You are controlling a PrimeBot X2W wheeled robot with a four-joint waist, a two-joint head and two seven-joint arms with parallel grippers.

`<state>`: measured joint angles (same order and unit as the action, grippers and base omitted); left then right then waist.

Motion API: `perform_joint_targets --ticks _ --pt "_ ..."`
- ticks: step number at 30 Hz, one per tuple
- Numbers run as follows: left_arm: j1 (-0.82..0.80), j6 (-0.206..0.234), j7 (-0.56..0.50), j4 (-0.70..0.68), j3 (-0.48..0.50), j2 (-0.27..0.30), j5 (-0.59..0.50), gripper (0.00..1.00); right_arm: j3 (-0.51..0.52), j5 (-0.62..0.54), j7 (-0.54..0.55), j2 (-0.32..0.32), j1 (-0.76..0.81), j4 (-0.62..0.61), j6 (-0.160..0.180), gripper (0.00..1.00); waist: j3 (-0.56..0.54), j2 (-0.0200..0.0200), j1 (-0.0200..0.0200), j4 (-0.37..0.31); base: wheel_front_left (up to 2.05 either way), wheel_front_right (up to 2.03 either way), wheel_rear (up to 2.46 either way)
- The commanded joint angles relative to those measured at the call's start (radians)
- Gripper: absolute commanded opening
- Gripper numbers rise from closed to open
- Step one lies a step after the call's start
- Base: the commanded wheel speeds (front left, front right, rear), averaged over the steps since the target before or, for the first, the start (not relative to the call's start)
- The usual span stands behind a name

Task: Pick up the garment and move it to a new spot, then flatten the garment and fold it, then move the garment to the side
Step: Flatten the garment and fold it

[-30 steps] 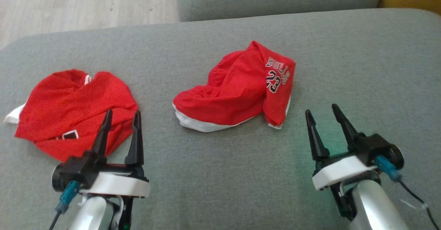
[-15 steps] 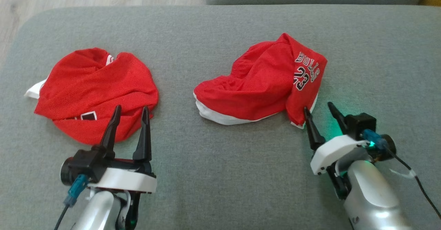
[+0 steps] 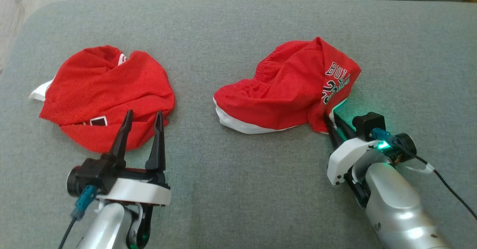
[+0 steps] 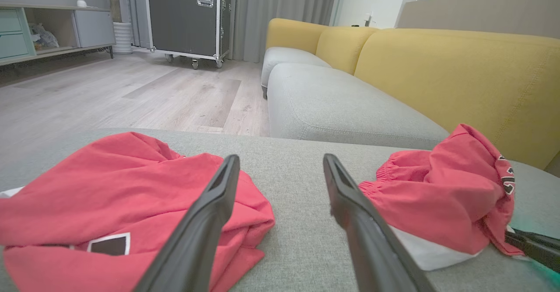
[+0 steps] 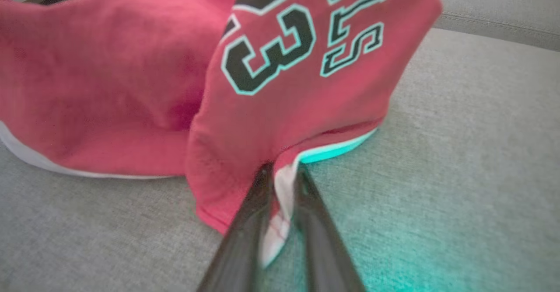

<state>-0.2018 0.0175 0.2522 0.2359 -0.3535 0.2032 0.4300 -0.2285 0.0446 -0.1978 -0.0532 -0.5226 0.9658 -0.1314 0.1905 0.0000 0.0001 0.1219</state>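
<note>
Head view: the right end effector (image 3: 334, 123) is pinching the near corner of the red shorts (image 3: 283, 92), which are lying bunched up on the grey couch (image 3: 238, 189). The left end effector (image 3: 144, 114) is hanging wide open, holding nothing, just by another red cloth (image 3: 108, 88).

Left wrist view: both cloths are looking soft, thin and lumpy.

Right wrist view: the two fingers are squeezing the white hem (image 5: 282, 196). Lifting is just starting, I think. Moving, flattening and folding are all waiting.

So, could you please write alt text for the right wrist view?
The right claw pinches the white-trimmed hem of a crumpled red garment with black lettering, lying on a grey cushion. Green light tints the cushion nearby.
</note>
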Motion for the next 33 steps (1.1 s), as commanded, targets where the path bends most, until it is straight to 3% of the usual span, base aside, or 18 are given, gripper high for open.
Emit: perform_joint_targets --ticks 1,8,13,18,28,33 --pt "-0.042 -0.001 0.01 -0.023 0.04 0.007 -0.005 1.0 -0.005 -0.015 -0.008 0.003 -0.011 -0.001 0.001 0.0 -0.008 0.0 -0.0001 -0.007 0.0 0.0 0.0" --pt "-0.023 -0.002 0.01 -0.023 0.065 -0.002 -0.004 1.0 0.146 -0.106 -0.046 0.003 -0.031 -0.031 0.001 0.0 -0.052 0.0 -0.0001 -0.047 0.0 0.0 0.0" --pt "-0.007 -0.007 0.01 -0.031 0.079 -0.017 -0.01 1.0 0.268 -0.208 -0.05 -0.006 -0.047 -0.123 0.001 0.0 -0.083 0.0 -0.0001 -0.073 0.0 0.0 0.0" --pt "0.011 -0.012 0.01 -0.033 0.09 -0.029 -0.015 1.0 0.316 -0.265 -0.017 -0.026 -0.054 -0.22 0.001 0.0 -0.105 0.0 -0.0001 -0.086 0.0 0.0 0.0" --pt "0.038 -0.037 0.01 -0.045 0.118 -0.056 -0.037 1.0 0.298 -0.252 0.106 -0.047 -0.013 -0.496 0.001 0.0 -0.123 0.0 -0.0001 -0.084 0.0 0.0 0.0" --pt "0.015 -0.061 0.01 -0.04 0.105 -0.072 -0.054 1.0 0.265 -0.239 0.176 -0.105 -0.057 -0.535 0.001 0.0 -0.07 0.0 -0.0001 -0.036 0.0 0.0 0.0"
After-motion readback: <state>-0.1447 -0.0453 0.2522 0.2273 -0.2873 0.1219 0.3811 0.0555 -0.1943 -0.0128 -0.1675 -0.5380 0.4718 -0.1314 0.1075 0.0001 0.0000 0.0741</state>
